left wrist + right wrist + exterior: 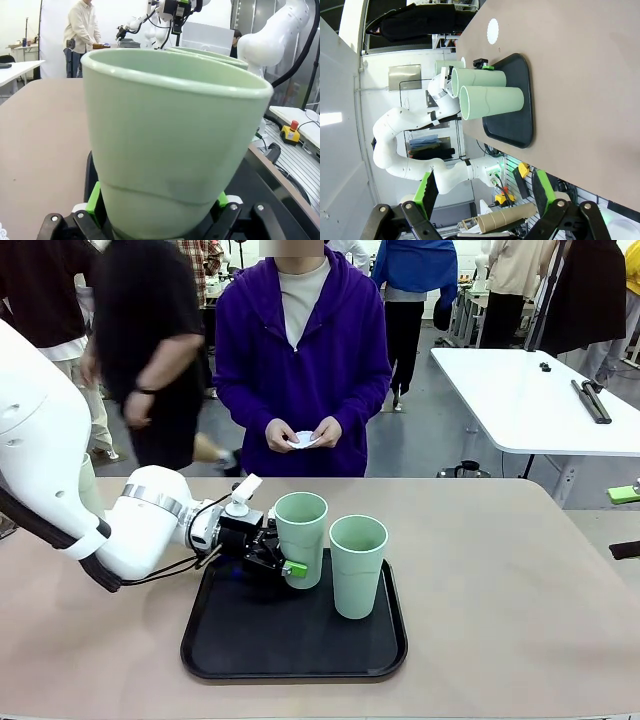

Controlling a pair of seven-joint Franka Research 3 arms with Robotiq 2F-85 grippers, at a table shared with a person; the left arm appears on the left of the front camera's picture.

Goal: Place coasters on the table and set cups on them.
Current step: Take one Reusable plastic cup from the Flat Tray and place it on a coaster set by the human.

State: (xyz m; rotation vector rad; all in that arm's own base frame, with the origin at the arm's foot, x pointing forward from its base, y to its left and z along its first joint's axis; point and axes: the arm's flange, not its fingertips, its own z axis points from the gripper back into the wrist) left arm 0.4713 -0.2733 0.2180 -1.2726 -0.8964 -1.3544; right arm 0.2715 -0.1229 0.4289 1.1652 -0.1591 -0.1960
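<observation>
At the centre left of the front view, our left gripper (288,562) reaches in low over the black tray (300,665) and straddles the foot of the left cup (301,520), with one green pad (295,568) in front of it and the other behind. In the left wrist view the cup takes up the middle, with a pad at each lower corner. The jaws stand spread wide and we cannot see them pressing the wall, so we judge this a line-up before the squeeze, not a grip. Going in low makes sense: the cup tapers, so its base is the narrowest part for the fingers to span. The second cup (357,562) stands just beside it on the tray, to the right, so a lift should probably go straight up. One coaster (493,31) lies flat on the table (500,580) at the top of the right wrist view, beyond the tray — likely the spot meant for this cup. The person at the far side holds another coaster (303,440) in both hands (322,432), seemingly ready to lay it down. Our right gripper (482,200), at the bottom of its own view, hangs spread apart and empty, well away from the tray.
</observation>
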